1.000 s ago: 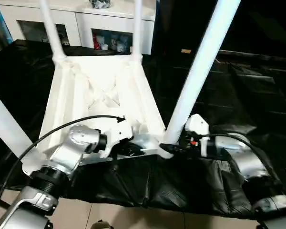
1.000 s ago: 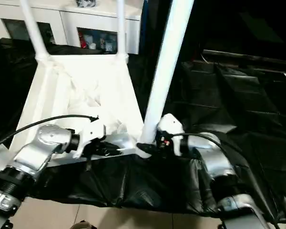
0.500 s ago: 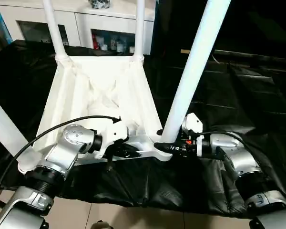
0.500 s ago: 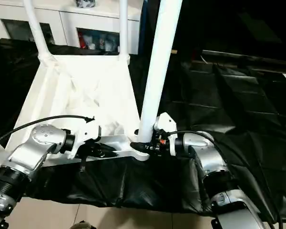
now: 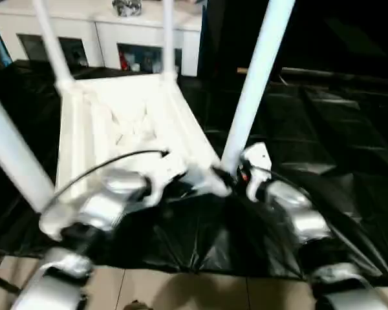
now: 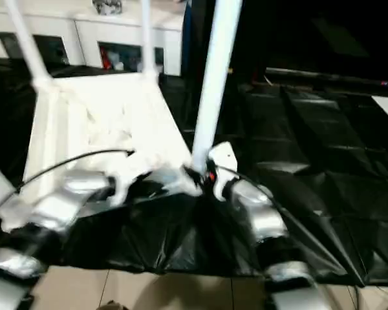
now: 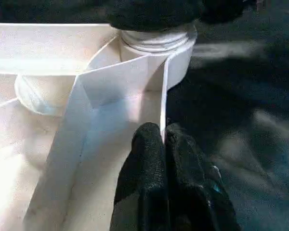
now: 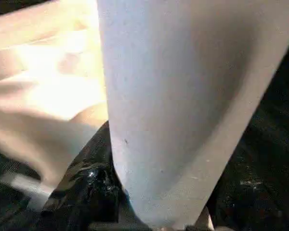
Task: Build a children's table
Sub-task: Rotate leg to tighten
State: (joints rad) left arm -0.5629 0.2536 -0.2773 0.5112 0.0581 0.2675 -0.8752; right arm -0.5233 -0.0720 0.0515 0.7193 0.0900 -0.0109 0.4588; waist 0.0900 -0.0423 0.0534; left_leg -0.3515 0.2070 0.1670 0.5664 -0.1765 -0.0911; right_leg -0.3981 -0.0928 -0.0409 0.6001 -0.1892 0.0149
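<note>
Across the middle left of the head views lies the tabletop [image 5: 126, 123], underside up on the black sheet [image 5: 330, 129], its ribs showing. Four legs stand in its corner sockets: two far legs [image 5: 48, 39] at the top left, one near leg [image 5: 255, 77] rising through the top centre, and another [image 5: 10, 155] at the left edge. Assembly looks nearly finished; what seems left is seating the legs firmly and turning the table upright. The left gripper [image 7: 163, 139] has its fingers pressed together on the thin rim wall near the corner socket [image 7: 156, 43]. The right gripper [image 5: 227, 175] sits at the foot of the near leg with a finger on each side of it, apparently clasping it, though contact is hard to confirm. A white cabinet [image 5: 103, 32] stands behind.
</note>
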